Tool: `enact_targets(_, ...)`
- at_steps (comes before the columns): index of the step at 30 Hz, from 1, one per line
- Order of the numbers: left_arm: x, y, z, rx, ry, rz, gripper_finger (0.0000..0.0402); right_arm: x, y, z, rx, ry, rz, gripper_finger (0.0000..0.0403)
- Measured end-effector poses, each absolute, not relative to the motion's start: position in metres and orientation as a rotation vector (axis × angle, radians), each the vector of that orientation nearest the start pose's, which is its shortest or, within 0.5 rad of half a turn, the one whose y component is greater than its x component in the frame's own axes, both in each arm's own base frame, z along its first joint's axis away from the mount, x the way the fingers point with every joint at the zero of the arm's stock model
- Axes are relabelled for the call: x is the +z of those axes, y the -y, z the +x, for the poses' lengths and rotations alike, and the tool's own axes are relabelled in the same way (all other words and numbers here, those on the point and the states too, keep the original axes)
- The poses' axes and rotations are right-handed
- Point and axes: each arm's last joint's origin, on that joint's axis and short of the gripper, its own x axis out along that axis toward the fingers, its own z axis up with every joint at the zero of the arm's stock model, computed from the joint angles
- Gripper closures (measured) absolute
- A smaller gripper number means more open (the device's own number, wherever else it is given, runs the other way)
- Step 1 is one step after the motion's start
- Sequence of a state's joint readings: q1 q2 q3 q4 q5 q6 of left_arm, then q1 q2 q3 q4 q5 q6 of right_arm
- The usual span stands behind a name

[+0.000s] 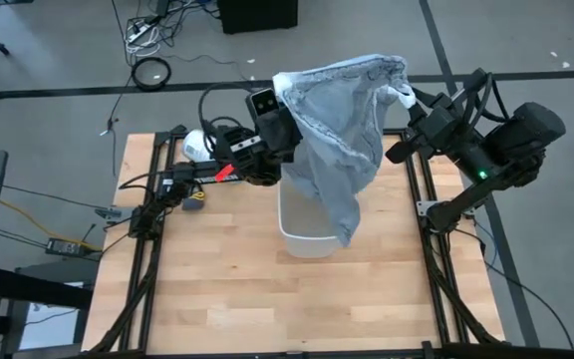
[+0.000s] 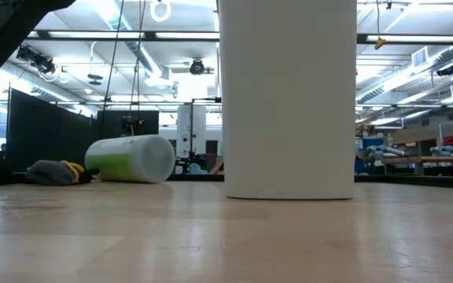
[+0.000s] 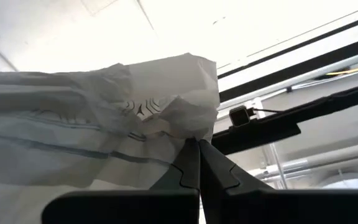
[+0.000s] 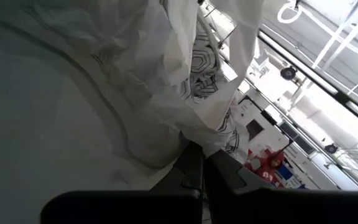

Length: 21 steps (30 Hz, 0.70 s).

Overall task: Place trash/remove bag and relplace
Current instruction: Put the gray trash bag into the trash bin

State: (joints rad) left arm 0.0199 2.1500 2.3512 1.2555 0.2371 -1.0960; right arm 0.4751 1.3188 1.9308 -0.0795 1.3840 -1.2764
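The light-blue translucent bag (image 1: 337, 130) hangs spread between both grippers above the white bin (image 1: 302, 237), and its lower tip (image 1: 345, 235) reaches the bin's right rim. My left gripper (image 1: 283, 84) is shut on the bag's upper left corner and my right gripper (image 1: 405, 98) on its upper right corner. In the low view the bin (image 2: 289, 98) shows, standing upright on the table. No loose trash is in view. My left gripper pinches a bunched edge of the bag's top (image 3: 188, 127) between its two fingertips (image 3: 190, 163), coming from the table's left. The bag is lifted and hangs below. My right gripper pinches gathered folds at the bag's top edge (image 4: 197, 134) between its fingers (image 4: 191, 163), coming from the table's right. The film between the two holds is spread, not slack.
A white-and-green roll (image 2: 132, 159) lies on its side near the far left of the table (image 1: 195, 143). A small grey-and-yellow object (image 2: 53, 171) lies beside it. Bare wooden tabletop (image 1: 267, 299) stretches in front of the bin.
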Motion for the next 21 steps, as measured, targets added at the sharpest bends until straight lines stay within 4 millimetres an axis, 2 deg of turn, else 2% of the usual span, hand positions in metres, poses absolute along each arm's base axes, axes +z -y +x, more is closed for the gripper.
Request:
enact_targets(11, 0.51, 0.013, 0.411, -1.061, 1.164, -0.699, 0.0401, 0.586, -0.059, 0.176, -0.923, -0.268, -0.734, 0.0403)
enact_targets(21, 0.486, 0.018, 0.431, -1.137, 1.083, -0.837, 0.0401, 0.586, -0.059, 0.176, -0.929, -0.27, -0.725, 0.0403)
